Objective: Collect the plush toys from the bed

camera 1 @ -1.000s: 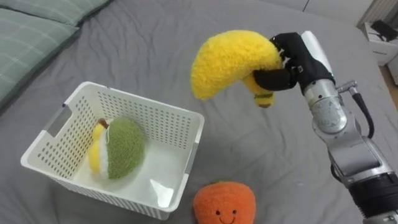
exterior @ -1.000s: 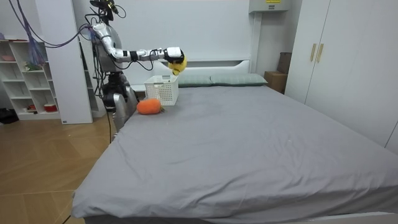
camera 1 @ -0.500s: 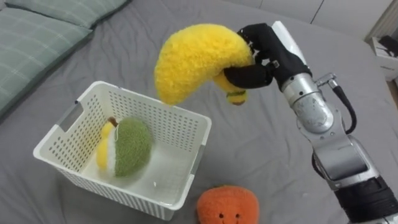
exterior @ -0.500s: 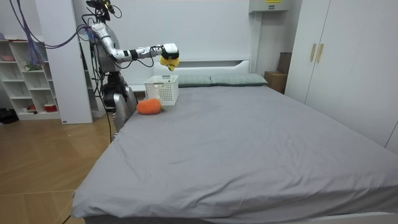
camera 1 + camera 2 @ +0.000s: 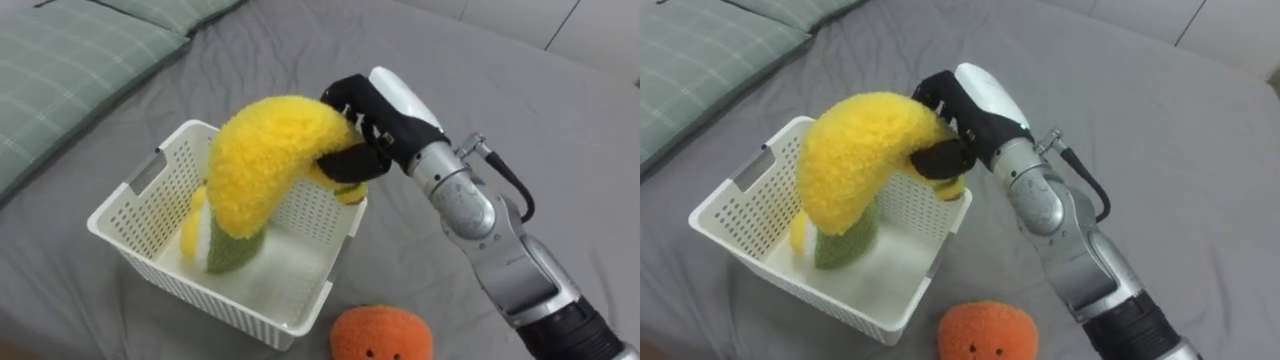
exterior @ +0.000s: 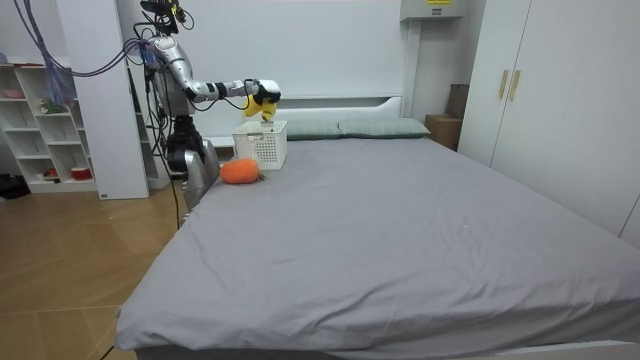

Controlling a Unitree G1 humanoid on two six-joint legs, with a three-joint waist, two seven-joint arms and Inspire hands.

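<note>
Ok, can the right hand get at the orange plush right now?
Probably not yet: the right hand is curled round the yellow plush over the basket. The orange plush itself lies uncovered on the bed.

extended right hand (image 5: 372, 120) curled in a grip.

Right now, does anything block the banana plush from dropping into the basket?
Nothing covers the white basket; a green plush toy lies inside, directly under the banana plush that the right hand holds.

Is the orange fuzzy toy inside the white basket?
No, the round orange plush toy lies on the grey bed sheet, outside the white plastic lattice basket.
</note>
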